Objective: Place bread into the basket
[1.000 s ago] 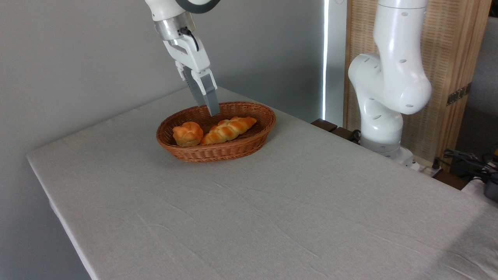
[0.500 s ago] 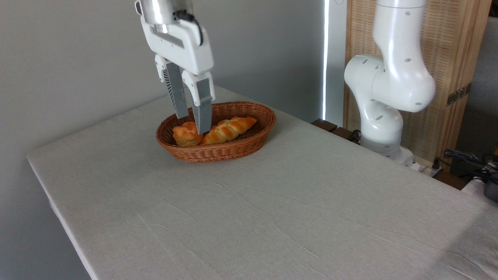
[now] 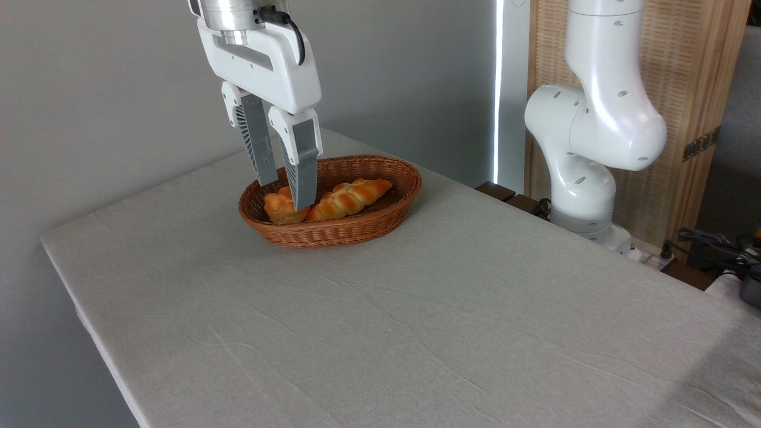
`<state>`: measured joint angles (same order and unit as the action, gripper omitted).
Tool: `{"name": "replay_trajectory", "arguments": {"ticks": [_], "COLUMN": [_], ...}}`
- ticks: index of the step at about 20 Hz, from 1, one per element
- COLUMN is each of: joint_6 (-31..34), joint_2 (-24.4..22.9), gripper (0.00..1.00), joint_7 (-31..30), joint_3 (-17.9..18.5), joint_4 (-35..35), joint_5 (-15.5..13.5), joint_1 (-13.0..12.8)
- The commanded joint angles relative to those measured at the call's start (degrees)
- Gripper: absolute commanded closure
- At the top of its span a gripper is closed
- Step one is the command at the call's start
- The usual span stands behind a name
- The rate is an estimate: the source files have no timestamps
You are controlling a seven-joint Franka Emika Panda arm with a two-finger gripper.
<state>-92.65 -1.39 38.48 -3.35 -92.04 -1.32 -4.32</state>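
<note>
The braided golden bread (image 3: 351, 198) lies lengthwise inside the reddish-brown wicker basket (image 3: 357, 230) at the far left of the table. My gripper (image 3: 285, 193) hangs above the basket's left part, fingers pointing down and wide apart, open with nothing between them. Its fingertips (image 3: 303, 199) stand in front of the small round bun, left of the loaf and apart from it.
A small round bun (image 3: 278, 206) sits in the basket's left end, partly hidden by my fingers. The arm's white base (image 3: 585, 178) rises at the right behind the table. Cables and dark gear (image 3: 722, 249) lie beyond the table's right edge.
My gripper has swung from the basket's back rim toward the left and front, turning so both fingers show. The loaf and the bun have not moved.
</note>
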Motion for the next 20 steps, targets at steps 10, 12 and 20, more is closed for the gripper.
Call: {"name": "replay_trajectory", "arguments": {"ticks": [10,12,20], "joint_6": [2.92,2.92,2.92], "joint_2": [0.25,0.25,0.08], "gripper": [0.0,0.0,0.0], "joint_7": [0.19,-0.07,0.37], "joint_3": [0.8,1.33,5.28], "joint_4": [1.6,1.51,1.42], "joint_5": [0.53,0.53,0.53], "joint_1": [0.02,-0.51,-3.76]}}
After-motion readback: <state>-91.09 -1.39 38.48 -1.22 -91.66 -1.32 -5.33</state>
